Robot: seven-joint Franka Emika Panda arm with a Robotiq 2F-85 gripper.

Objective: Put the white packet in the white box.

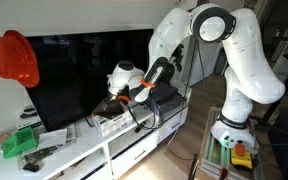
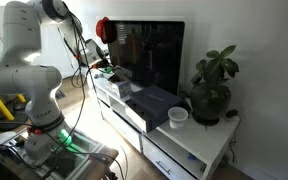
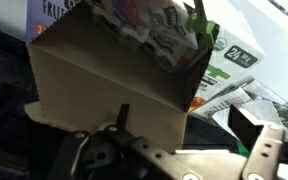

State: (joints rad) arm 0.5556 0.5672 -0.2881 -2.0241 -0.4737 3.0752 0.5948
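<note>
My gripper (image 1: 121, 100) hangs low over the white box (image 1: 110, 124), a small open carton on the long white cabinet; both also show in an exterior view, the gripper (image 2: 101, 66) above the box (image 2: 111, 78). In the wrist view my gripper (image 3: 184, 128) has its fingers apart, with nothing clearly between them. A tan carton with colourful print (image 3: 104, 70) stands right in front of the left finger. The carton's whitish side with a green label (image 3: 229, 58) shows to the right beside printed packets.
A large TV (image 1: 84, 75) stands behind the box, with a red hat (image 1: 14, 57) beside it. Green items (image 1: 19, 142) lie on the cabinet. A dark grey flat-topped box (image 2: 154, 101), a white cup (image 2: 178, 117) and a potted plant (image 2: 212, 90) stand further along.
</note>
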